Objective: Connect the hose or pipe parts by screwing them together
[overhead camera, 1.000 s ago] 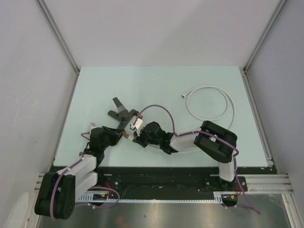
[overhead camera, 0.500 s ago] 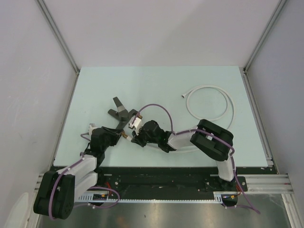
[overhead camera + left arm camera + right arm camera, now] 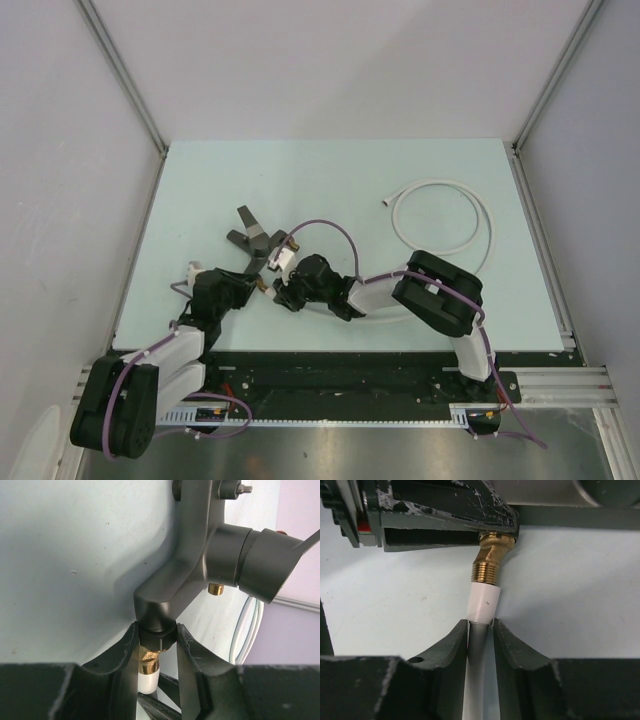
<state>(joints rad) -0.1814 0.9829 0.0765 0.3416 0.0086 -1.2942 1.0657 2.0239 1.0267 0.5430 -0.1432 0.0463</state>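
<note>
left gripper (image 3: 156, 647) is clamping the tap fitting (image 3: 200, 545) by its neck above the brass thread (image 3: 149, 662), fingers narrowly parted; fitting is sitting left of table centre, arm reaching low toward 1 o'clock. right gripper (image 3: 481, 630) is hugging the silvery connector (image 3: 477, 635), can't tell if it's gripping; arm pointing toward 10 o'clock. hose (image 3: 470, 215) is looping at 2 o'clock.

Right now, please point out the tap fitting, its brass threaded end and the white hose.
tap fitting (image 3: 175, 580): left wrist view, dark grey body.
brass threaded end (image 3: 487, 572): right wrist view, threads.
white hose (image 3: 440, 181): top external view, loop's far arc.
</note>
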